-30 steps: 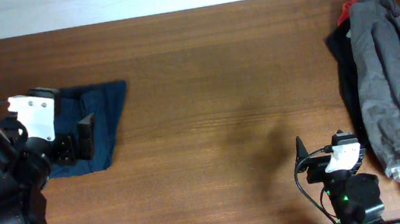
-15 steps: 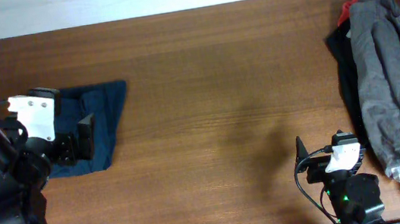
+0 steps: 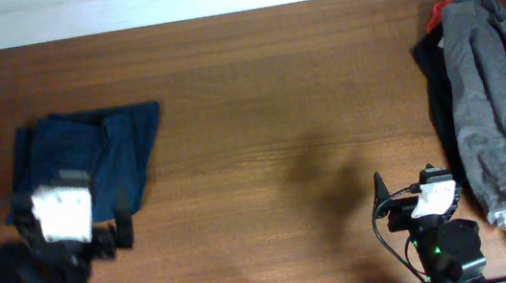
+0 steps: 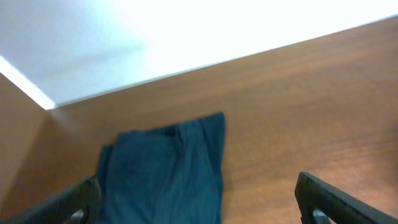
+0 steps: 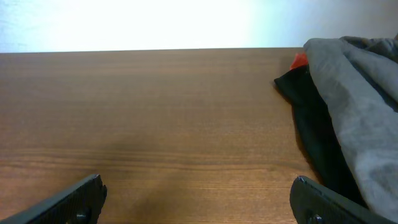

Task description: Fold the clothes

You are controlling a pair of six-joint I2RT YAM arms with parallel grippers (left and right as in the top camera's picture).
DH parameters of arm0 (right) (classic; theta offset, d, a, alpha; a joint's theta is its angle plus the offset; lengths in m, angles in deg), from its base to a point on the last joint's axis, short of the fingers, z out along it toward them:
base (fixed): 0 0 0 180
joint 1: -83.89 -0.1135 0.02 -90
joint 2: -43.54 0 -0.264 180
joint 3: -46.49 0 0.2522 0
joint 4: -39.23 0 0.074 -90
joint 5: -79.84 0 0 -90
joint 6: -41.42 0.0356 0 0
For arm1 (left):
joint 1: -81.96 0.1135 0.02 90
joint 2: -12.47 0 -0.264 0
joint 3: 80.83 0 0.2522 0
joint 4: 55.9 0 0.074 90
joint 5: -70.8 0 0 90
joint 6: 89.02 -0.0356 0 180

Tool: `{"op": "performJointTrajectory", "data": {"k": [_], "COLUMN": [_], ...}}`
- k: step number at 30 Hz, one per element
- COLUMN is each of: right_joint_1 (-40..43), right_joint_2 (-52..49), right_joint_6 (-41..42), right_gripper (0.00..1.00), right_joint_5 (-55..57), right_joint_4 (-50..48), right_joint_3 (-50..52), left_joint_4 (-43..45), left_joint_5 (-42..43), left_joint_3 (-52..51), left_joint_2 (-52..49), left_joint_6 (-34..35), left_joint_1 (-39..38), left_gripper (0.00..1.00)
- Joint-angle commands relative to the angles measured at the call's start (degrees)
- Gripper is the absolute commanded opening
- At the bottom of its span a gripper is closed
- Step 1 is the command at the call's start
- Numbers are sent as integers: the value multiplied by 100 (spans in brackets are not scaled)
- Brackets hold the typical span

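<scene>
The dark navy shorts [image 3: 90, 157] lie folded in a compact bundle at the far left of the wooden table; they also show in the left wrist view [image 4: 165, 168]. My left gripper [image 3: 101, 239] is open and empty, high above the table near the shorts, its fingers [image 4: 199, 202] spread wide. My right gripper [image 3: 391, 204] is open and empty near the front edge at the right, far from the shorts, with bare table between its fingers [image 5: 199, 199].
A grey garment [image 3: 502, 121] lies over black [image 3: 438, 99] and red [image 3: 437, 12] garments at the table's right edge; the pile also shows in the right wrist view [image 5: 354, 87]. A white wall runs behind the table.
My left arm has pulled back toward the front edge and now hides less of the shorts. The right arm has not moved.
</scene>
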Motion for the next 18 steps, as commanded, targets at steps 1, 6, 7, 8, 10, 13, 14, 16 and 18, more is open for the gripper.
{"op": "performJointTrajectory", "data": {"k": [1,6,7,8,10,13,14,16,18], "right_joint_1": [37,37,37,37,37,37,37,37,37], "right_joint_2": [39,39,39,39,39,39,39,39,39], "right_joint_6": [-33,-33,-33,-33,-33,-33,-35,-33,-33], "right_gripper": [99,99,99,99,99,99,99,99,99], "right_joint_5": [-11,-11,-11,-11,-11,-11,-11,-11,-11], "right_joint_4": [-4,-4,-4,-4,-4,-4,-4,-4,-4], "right_joint_3": [46,46,46,46,46,46,46,46,46], "left_joint_4": [232,420,439,444,470,590,629,774,1012], "left_joint_5": [-232,-232,-232,-236,-282,-385,-404,-400,-400], "left_joint_3": [-857,-1751,-1899,-2022,-2293,-2693,-2820,-3073,-3311], "left_joint_2": [841,1954,2138,2275,2540,2857,2953,3101,3088], "left_joint_6": [-70,-7,-4,-7,-7,-7,-7,-7,-4], "left_joint_1": [-24,-31,-46,-72,-170,-348,-391,-448,-476], "left_gripper": [99,99,99,99,99,99,99,99,100]}}
